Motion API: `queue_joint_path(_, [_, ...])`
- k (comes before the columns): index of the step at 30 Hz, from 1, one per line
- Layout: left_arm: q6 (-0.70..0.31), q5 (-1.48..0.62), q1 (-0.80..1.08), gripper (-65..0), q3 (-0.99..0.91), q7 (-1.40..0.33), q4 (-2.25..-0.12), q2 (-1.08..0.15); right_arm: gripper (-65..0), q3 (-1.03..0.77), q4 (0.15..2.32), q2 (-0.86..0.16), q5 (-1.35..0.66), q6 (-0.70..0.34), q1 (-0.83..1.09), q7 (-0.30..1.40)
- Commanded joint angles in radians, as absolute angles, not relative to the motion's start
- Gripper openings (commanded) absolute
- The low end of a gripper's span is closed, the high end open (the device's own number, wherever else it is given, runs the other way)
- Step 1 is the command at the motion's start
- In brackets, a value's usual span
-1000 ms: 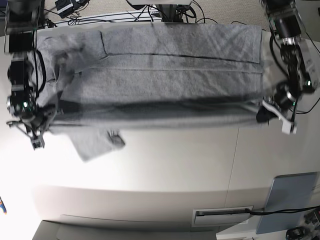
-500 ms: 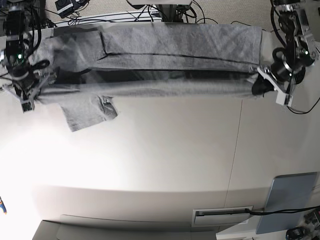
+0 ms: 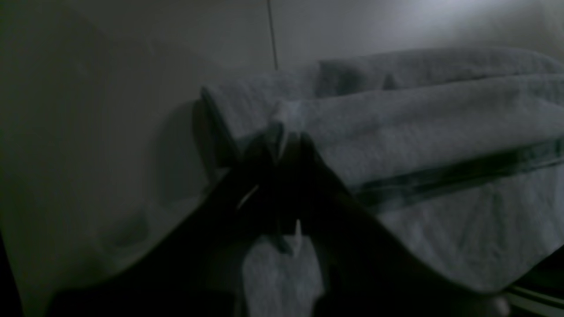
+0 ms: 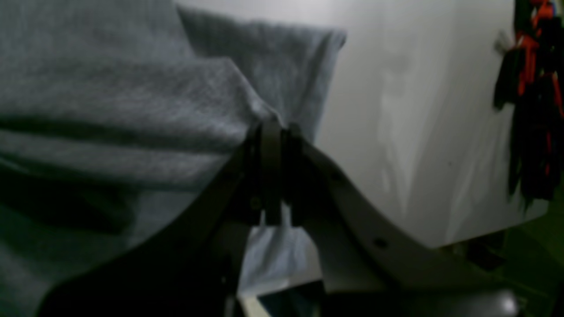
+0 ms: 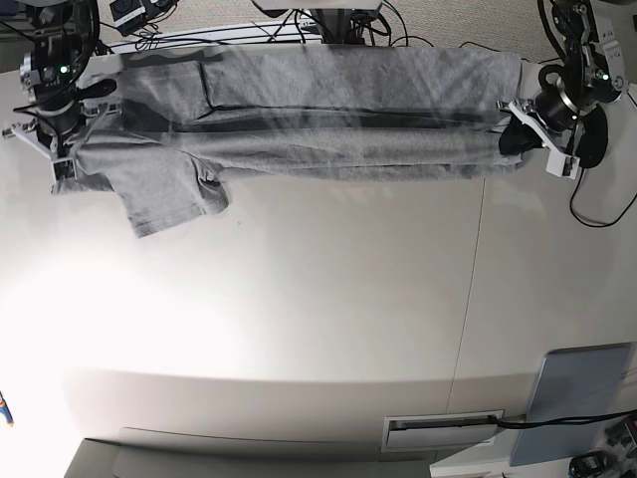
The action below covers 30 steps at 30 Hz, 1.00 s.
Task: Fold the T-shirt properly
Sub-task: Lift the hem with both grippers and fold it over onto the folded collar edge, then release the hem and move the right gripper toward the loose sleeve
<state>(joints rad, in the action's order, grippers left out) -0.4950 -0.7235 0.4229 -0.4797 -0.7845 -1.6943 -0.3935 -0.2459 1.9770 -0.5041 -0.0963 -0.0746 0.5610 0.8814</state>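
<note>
Both claws are clamped on the grey T-shirt (image 5: 318, 115): the left gripper (image 3: 288, 136) pinches the hem corner, the right gripper (image 4: 273, 125) the shoulder end, with the cloth stretched between them along the white table (image 5: 328, 299). Lower both ends level, keeping tension, so the folded edge lands straight. The sleeve (image 5: 164, 194) below the right claw seems to trail loose and will likely need tucking.

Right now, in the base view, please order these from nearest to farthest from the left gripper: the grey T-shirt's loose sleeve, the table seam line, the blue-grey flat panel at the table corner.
From the left gripper, at that view's right:
1. Thin dark table seam line, just below it.
2. Blue-grey flat panel, lower right corner.
3. Loose sleeve of the heather-grey cotton T-shirt, far across at the left.
</note>
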Motion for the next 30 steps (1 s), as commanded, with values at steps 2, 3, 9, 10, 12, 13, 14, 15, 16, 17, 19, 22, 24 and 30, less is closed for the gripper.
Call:
queue_joint_path(2, [-0.499,-0.738,0.421,-65.0,-0.488,-0.761,-1.71,-0.41,-65.0,-0.257,1.99,-0.513,-0.06,-0.062,0.571,0.864])
queue_joint_path(3, [-0.499,-0.738,0.421,-65.0,-0.488,-0.761,-1.71,-0.411,-65.0,-0.257,1.986,-0.509,-0.044,-0.062,0.571,0.863])
queue_joint_path(9, [-0.5,-0.737,0.421,-65.0,-0.488,-0.759,-1.71,-0.41,-65.0,-0.257,1.938,-0.51,-0.028,-0.058,0.562,0.83])
queue_joint_path(10, [-0.499,-0.737,0.421,-65.0,-0.488,-0.759,-1.71,-0.41,-65.0,-0.257,1.925,-0.51,-0.029,-0.059,0.562,0.829])
queue_joint_path(12, [-0.499,-0.737,0.421,-65.0,-0.488,-0.759,-1.71,-0.411,-65.0,-0.257,1.903,-0.51,-0.029,-0.059,0.562,0.83])
queue_joint_path(13, [-0.499,-0.737,0.421,-65.0,-0.488,-0.759,-1.71,-0.411,-65.0,-0.257,1.893,-0.51,-0.029,-0.059,0.562,0.83])
queue_joint_path(14, [-0.499,-0.737,0.421,-65.0,-0.488,-0.759,-1.71,-0.411,-65.0,-0.257,1.886,-0.51,-0.029,-0.059,0.562,0.83])
queue_joint_path(15, [-0.499,-0.738,0.421,-65.0,-0.488,-0.76,-1.71,-0.411,-65.0,-0.257,1.882,-0.51,-0.029,-0.059,0.562,0.83])
queue_joint_path(16, [-0.5,-0.738,0.421,-65.0,-0.488,-0.759,-1.71,-0.411,-65.0,-0.257,1.881,-0.51,-0.029,-0.059,0.562,0.83])
queue_joint_path(17, [-0.5,-0.738,0.421,-65.0,-0.488,-0.759,-1.71,-0.411,-65.0,-0.257,1.881,-0.51,-0.029,-0.059,0.562,0.83])
queue_joint_path(19, [-0.5,-0.738,0.421,-65.0,-0.488,-0.762,-1.71,-0.411,-65.0,-0.257,1.881,-0.51,-0.029,-0.059,0.562,0.83])
queue_joint_path(22, [-0.499,-0.737,0.421,-65.0,-0.488,-0.764,-1.71,-0.413,-65.0,-0.257,1.881,-0.51,-0.029,-0.058,0.562,0.829])
queue_joint_path(24, [-0.5,-0.737,0.421,-65.0,-0.488,-0.77,-1.71,-0.413,-65.0,-0.257,1.881,-0.51,-0.029,-0.058,0.562,0.828])
queue_joint_path(30, [-0.499,-0.731,0.421,-65.0,-0.488,-0.77,-1.71,-0.413,-65.0,-0.257,1.881,-0.51,-0.029,-0.129,0.562,0.787])
